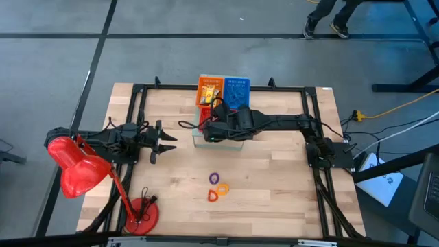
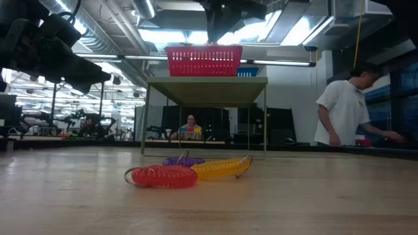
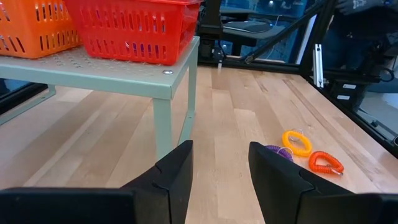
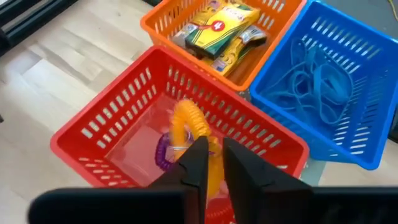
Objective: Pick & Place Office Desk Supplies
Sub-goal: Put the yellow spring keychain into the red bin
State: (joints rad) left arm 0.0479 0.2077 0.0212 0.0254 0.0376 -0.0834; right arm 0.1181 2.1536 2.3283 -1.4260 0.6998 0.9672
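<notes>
Three coiled loops lie on the table's middle: purple (image 1: 215, 178), yellow (image 1: 222, 187) and red-orange (image 1: 216, 195); they also show in the low view (image 2: 163, 176) and the left wrist view (image 3: 297, 142). My right gripper (image 4: 212, 163) hangs over the red basket (image 4: 118, 134), shut on an orange coiled loop (image 4: 186, 118). A purple loop (image 4: 163, 152) lies on the basket's floor. My left gripper (image 3: 219, 168) is open and empty, low over the table at the left (image 1: 161, 142), pointing toward the shelf. My right gripper pinches the orange loop between its two fingers, on the stretch of coil (image 4: 214, 171) that runs back between them. The fingers come from above, pointing down into the red basket. The loop's free end (image 4: 185, 115) reaches past the fingertips, inside the basket.
The red basket stands on a pale green shelf (image 3: 124, 71) with an orange basket (image 4: 205, 25) holding crayon boxes and a blue basket (image 4: 323, 81) holding blue cord. A big red desk lamp (image 1: 82, 168) stands at the near left. A person (image 2: 349, 108) stands beyond the table.
</notes>
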